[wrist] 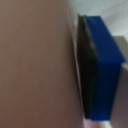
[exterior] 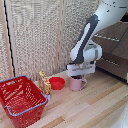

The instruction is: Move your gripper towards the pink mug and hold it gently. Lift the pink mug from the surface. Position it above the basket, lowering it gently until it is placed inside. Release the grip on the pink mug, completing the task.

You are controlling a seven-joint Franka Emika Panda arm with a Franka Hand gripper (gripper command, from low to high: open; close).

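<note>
The red basket (exterior: 21, 100) waits nearest, well apart from the pink mug (exterior: 76, 83) on the worktop (exterior: 95, 107). The gripper (exterior: 76, 74) is down on the mug; one finger (wrist: 102, 70) presses its wall, so it seems closed on it. The grasping step looks finished; lifting straight up comes next.

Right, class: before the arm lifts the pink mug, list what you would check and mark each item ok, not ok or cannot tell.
1. Gripper sits at the pink mug: ok.
2. Blue finger pad lies against the mug wall: ok.
3. Grip is firm: cannot tell.
4. Mug stands upright on the floor: ok.
5. Basket stands open on top: ok.
6. Red bowl stands apart from the mug: ok.
</note>
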